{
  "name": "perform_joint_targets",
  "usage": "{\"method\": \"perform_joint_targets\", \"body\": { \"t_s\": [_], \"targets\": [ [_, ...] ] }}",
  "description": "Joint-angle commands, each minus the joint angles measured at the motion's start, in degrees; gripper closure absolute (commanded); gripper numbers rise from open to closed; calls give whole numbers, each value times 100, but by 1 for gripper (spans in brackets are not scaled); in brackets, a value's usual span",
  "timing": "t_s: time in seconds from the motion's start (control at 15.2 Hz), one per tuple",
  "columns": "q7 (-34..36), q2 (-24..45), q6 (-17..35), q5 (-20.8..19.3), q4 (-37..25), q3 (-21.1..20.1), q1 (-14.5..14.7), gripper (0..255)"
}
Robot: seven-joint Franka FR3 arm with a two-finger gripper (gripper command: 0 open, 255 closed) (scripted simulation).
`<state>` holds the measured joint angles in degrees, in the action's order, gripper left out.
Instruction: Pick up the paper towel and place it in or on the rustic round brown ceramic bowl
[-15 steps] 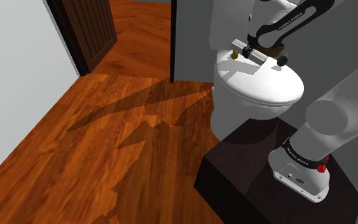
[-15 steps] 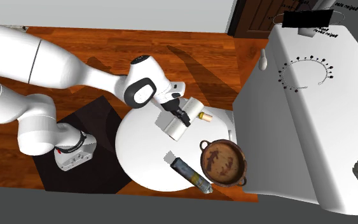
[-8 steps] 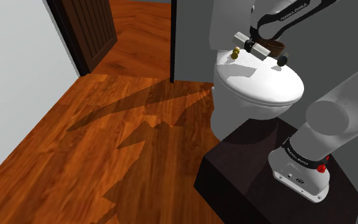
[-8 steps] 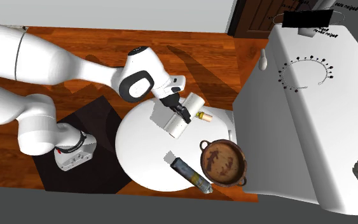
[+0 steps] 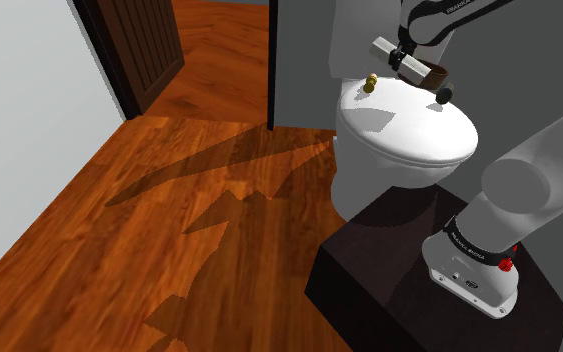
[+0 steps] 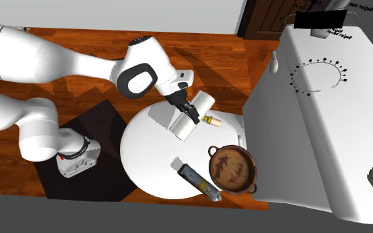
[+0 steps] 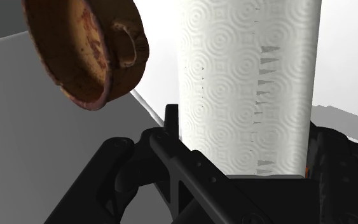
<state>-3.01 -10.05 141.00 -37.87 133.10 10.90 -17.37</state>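
Note:
The paper towel (image 7: 247, 83), a white embossed roll, is clasped between my black fingers (image 7: 171, 149). In the second exterior view my gripper (image 6: 190, 113) holds the paper towel (image 6: 184, 128) by its middle, lying level in the air above the closed white toilet lid. The brown bowl (image 6: 233, 168) with two small handles sits at the lid's edge, to the lower right of the roll. In the shoulder view the gripper (image 5: 406, 62) holds the roll (image 5: 385, 49) above the lid, and the bowl (image 5: 436, 75) is partly hidden behind it. The wrist view has the bowl (image 7: 88, 51) beside the roll.
A small gold-capped bottle (image 6: 211, 120) stands just beyond the roll, and a grey tube (image 6: 199, 180) lies beside the bowl. The toilet's white tank stands behind the lid. The black stand (image 5: 419, 290) rests on the wood floor (image 5: 169, 220), with a dark door (image 5: 134, 45) behind.
The gripper has lifted the paper towel higher off the white toilet lid and carried it a little toward the tank. The bowl, bottle and tube stay where they were.

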Motion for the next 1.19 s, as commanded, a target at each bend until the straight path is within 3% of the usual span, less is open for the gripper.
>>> {"method": "perform_joint_targets", "body": {
  "t_s": [0.0, 0.79, 1.12],
  "targets": [
    [-112, -75, -130, 84, -71, 2, 18, 255],
    [-622, -394, -925, 478, -617, -31, 131, 255],
    [-1395, 147, -619, 767, -1172, 439, -67, 255]
  ]
}}
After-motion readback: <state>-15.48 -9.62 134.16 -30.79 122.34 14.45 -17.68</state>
